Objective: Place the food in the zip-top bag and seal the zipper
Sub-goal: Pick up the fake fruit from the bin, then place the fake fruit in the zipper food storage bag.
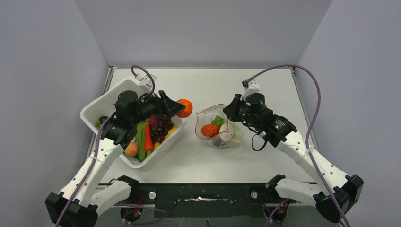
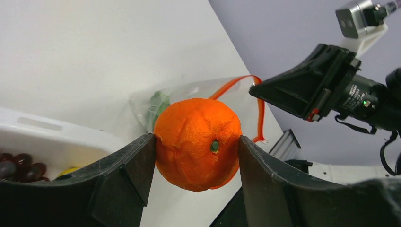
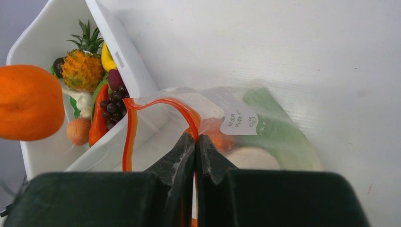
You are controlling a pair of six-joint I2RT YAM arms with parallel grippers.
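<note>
Orange (image 2: 196, 142) in left jaws, bag (image 3: 276, 135) pinched

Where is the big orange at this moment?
In the top view the orange is left of centre, clamped in the left gripper. It hangs just beyond the right corner of the white tub, left of the open bag.

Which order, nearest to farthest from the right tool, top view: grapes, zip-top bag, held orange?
1. zip-top bag: its rim pinched in the right tool.
2. orange: left of the bag, in the left tool.
3. grapes: farthest left, in the white tub.
</note>
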